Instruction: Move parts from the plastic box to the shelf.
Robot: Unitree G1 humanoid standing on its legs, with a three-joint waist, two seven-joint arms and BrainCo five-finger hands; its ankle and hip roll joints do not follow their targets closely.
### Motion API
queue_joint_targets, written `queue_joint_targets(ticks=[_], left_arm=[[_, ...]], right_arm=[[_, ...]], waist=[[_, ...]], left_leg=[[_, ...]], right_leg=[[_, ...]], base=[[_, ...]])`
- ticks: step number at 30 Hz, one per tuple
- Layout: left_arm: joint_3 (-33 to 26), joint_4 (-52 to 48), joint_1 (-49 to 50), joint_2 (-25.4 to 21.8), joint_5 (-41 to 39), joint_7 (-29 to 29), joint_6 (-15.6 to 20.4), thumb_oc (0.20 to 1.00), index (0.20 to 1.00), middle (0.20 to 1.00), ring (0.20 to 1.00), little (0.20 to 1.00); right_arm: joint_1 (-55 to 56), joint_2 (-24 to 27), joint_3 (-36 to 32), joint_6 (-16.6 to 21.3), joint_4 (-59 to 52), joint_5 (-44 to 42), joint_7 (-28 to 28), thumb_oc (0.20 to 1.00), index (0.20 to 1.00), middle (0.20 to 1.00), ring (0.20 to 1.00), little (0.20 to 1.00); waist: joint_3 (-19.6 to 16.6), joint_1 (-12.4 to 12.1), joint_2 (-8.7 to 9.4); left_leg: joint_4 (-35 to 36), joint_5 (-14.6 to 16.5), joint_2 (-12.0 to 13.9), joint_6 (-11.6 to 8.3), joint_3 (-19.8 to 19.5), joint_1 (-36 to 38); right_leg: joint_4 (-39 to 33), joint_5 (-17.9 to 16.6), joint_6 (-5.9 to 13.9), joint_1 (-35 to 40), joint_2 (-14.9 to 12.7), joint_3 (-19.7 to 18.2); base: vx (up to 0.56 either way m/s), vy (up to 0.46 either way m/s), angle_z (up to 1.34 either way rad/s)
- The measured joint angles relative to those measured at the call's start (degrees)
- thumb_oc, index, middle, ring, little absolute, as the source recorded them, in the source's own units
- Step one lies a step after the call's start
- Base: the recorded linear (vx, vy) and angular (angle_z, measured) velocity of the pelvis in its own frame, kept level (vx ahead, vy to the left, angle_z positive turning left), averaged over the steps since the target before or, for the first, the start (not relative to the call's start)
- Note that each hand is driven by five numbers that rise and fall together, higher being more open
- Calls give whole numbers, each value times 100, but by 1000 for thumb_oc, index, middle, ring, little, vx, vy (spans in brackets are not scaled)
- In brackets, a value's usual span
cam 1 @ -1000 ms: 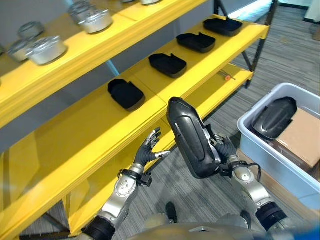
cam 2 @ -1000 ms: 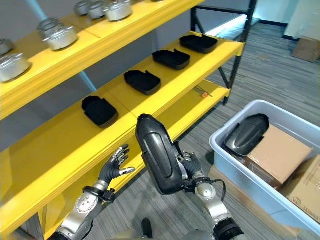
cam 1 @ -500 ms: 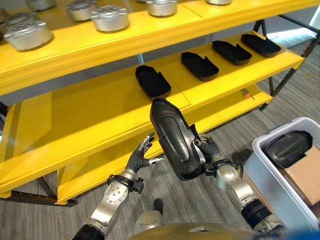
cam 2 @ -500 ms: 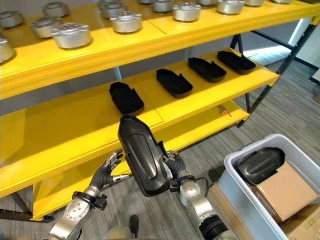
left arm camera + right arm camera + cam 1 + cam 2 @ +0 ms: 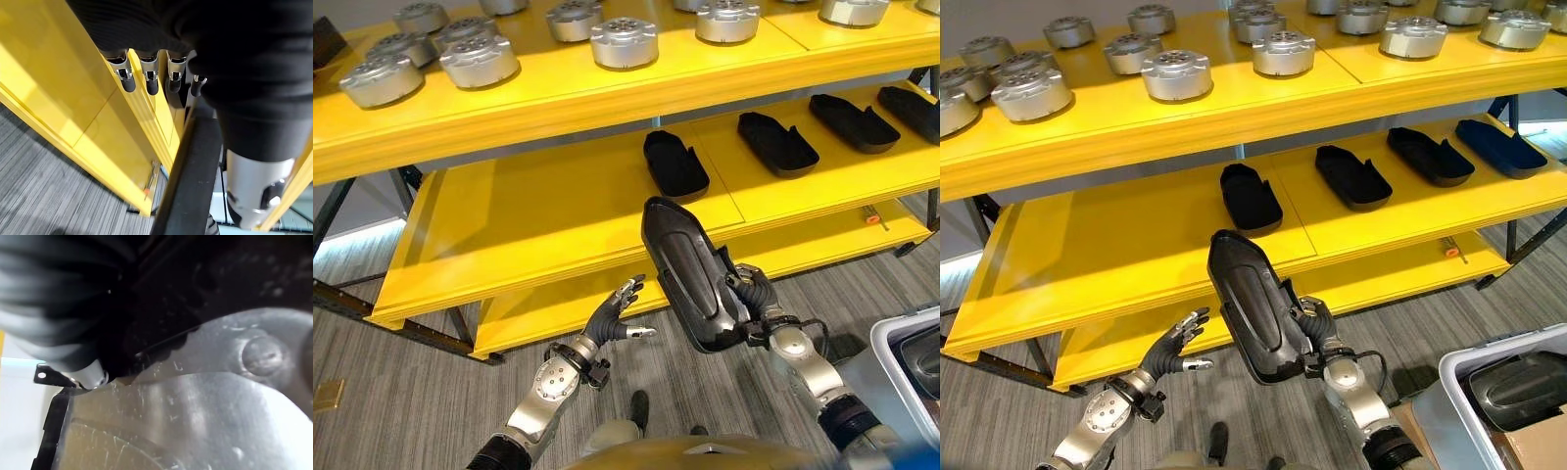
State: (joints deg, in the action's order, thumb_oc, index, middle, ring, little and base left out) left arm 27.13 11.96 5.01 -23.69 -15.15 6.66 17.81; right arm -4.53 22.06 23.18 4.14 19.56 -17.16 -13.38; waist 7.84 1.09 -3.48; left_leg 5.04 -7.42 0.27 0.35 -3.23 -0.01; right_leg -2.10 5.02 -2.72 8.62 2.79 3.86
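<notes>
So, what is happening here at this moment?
The robot's right hand grips a long black plastic part and holds it upright in front of the yellow shelf. The left hand is open beside it, holding nothing. Similar black parts already lie on the middle shelf; the grey plastic box stands at the right.

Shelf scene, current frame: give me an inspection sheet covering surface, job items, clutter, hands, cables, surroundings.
Surface: yellow shelf, middle board bare on its left part.
Job's things: black part held upright in front of the shelf; four black parts in a row on the middle board; plastic box at lower right with another dark part inside.
Clutter: silver round parts on the upper board; small orange-tipped item on the lower board.
Hands: right hand curled round the black part; left hand open, holding nothing.
Cables: black cable looping at the right wrist.
Surroundings: grey striped floor.
</notes>
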Motion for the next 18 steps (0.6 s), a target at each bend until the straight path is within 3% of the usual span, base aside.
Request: queue_joint_targets(ticks=[2, 4, 5, 6, 7, 8, 10, 11, 14, 16, 18], left_arm=[[44, 5, -122, 1, 0, 47, -81, 1000, 1000, 1000, 1000, 1000], [158, 22, -275, 16, 0, 50, -121, 1000, 1000, 1000, 1000, 1000], [262, 79, -436, 34, 1, 56, -127, 1000, 1000, 1000, 1000, 1000], [329, 126, -626, 71, -1, 58, -119, 1000, 1000, 1000, 1000, 1000], [402, 281, -848, 90, 0, 63, -118, 1000, 1000, 1000, 1000, 1000], [404, 367, -909, 95, 0, 72, -120, 1000, 1000, 1000, 1000, 1000], [424, 388, -942, 113, -2, 73, -118, 1000, 1000, 1000, 1000, 1000], [442, 403, -968, 127, -4, 64, -118, 1000, 1000, 1000, 1000, 1000], [449, 518, -1133, 116, -128, 45, -136, 1000, 1000, 1000, 1000, 1000], [441, 541, -1088, 117, -305, 51, -180, 1000, 1000, 1000, 1000, 1000], [454, 607, -1062, 141, -433, 58, -225, 1000, 1000, 1000, 1000, 1000]], right_arm=[[2, 6, 26, 48, 0, 140, -30, 200, 200, 200, 200, 200], [-3, 5, 35, 104, 0, 169, -54, 200, 200, 200, 200, 200], [7, 14, 9, 132, 0, 171, -148, 200, 200, 200, 200, 200], [-9, 50, -18, 155, -20, 171, -241, 200, 200, 200, 200, 200], [-16, 3, -119, 189, -20, 173, -288, 200, 200, 200, 200, 200], [-19, -12, -152, 192, -10, 177, -307, 200, 200, 200, 200, 200], [-32, -16, -235, 230, 4, 192, -266, 200, 200, 200, 200, 200], [-48, 59, -255, 259, 7, 214, -237, 200, 200, 200, 200, 200], [-88, 147, -252, 250, -2, 228, -99, 200, 200, 200, 200, 200], [-105, 187, -260, 248, -23, 224, -14, 200, 200, 200, 200, 200], [-86, 249, -284, 239, -41, 190, 12, 200, 200, 200, 200, 200]], waist=[[5, 38, -20], [20, 96, -18], [46, 171, 26], [94, 292, 133], [158, 406, 140], [184, 464, 186], [258, 486, 119], [331, 511, 57], [533, 562, -26], [629, 588, 44], [648, 635, -4]], left_leg=[[-25, -35, -37, -35, 135, -11], [-117, -192, -133, -237, 292, -126], [-77, -478, -238, -599, 356, -241], [-102, -477, -246, -787, 983, -315], [-915, 77, 19, -243, 1895, -533], [-1359, 275, 287, -126, 2226, -577], [-1338, 405, 676, -219, 1924, -267], [-1116, 403, 733, -259, 1610, -88], [-619, 287, 1146, -611, 1000, 99], [-769, 272, 1552, -638, 915, -87], [-1011, 242, 1769, -667, 1131, -221]], right_leg=[[-1, 20, 25, 13, -46, 16], [2, 25, 15, 25, -123, 138], [9, 26, 3, 9, -287, 347], [-29, -16, -107, -29, -510, 628], [5, -17, -105, -24, -609, 880], [47, -2, -106, -27, -644, 962], [129, 27, -60, -47, -735, 890], [175, 25, 7, -60, -758, 801], [360, 56, 209, -74, -969, 639], [660, 168, 404, -194, -1242, 547], [973, 329, 711, -245, -1612, 481]], base=[[-15, 11, 3], [-82, 54, 34], [-50, 106, 84], [-3, 141, 112], [46, 138, 103], [86, 203, 70], [134, 341, 13], [152, 504, -10], [114, 512, -10], [124, 562, -17], [132, 513, -5]])
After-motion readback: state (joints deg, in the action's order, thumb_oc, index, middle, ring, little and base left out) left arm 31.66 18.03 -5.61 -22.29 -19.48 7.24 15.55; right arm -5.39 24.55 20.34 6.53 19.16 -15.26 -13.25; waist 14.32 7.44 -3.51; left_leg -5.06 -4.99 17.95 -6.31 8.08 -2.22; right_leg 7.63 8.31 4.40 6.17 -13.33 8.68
